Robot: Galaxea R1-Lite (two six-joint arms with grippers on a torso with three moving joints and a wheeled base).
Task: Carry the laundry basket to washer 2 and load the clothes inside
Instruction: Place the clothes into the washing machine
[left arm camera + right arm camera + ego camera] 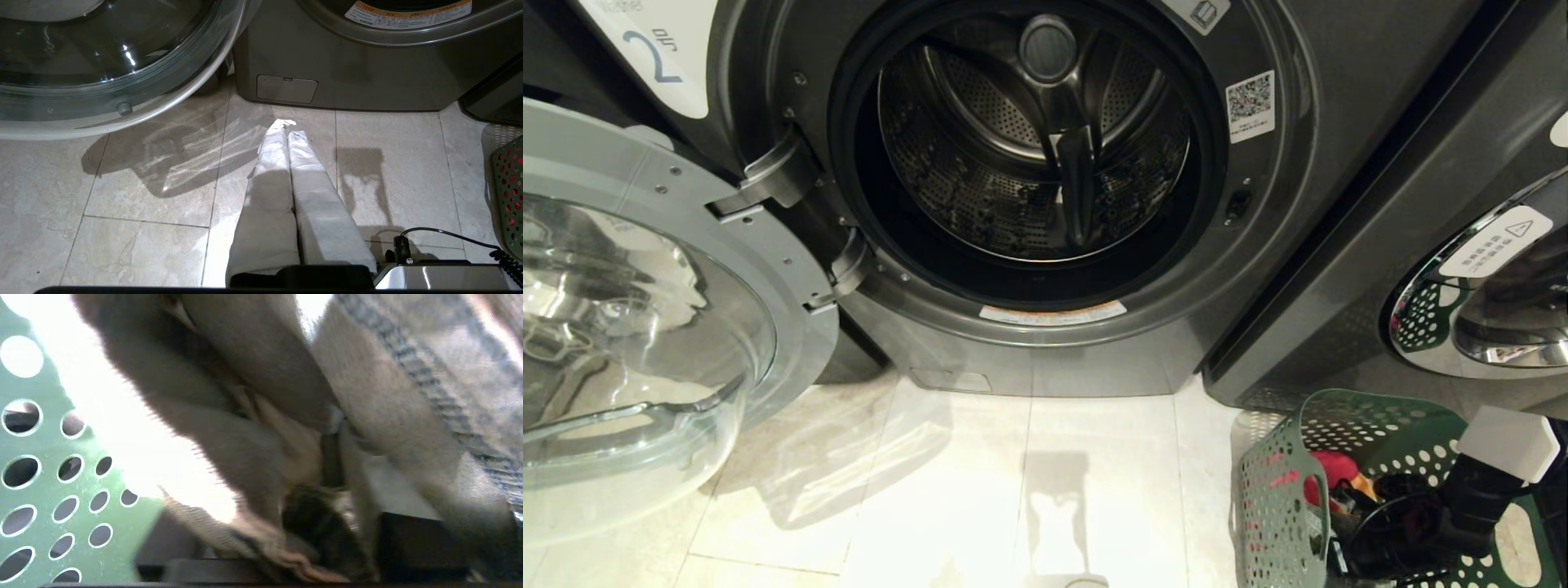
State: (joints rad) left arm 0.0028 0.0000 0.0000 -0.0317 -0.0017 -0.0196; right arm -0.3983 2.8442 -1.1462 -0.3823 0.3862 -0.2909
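**Right arm reaches into basket beside open washer**

Washer 2 (1045, 245) fills the upper centre of the head view, its glass door (645, 327) swung wide at left and the drum bare. The laundry basket (1282, 506) sits on the tiled floor (1013, 490) at lower right, holding the clothes (1331, 474). The right gripper (327, 465) is buried in fabric, its jaws apart. The left gripper (288, 130) hangs over the floor, jaws together.

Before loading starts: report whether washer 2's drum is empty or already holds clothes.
Empty: washer 2 stands open, its drum showing bare perforated metal.
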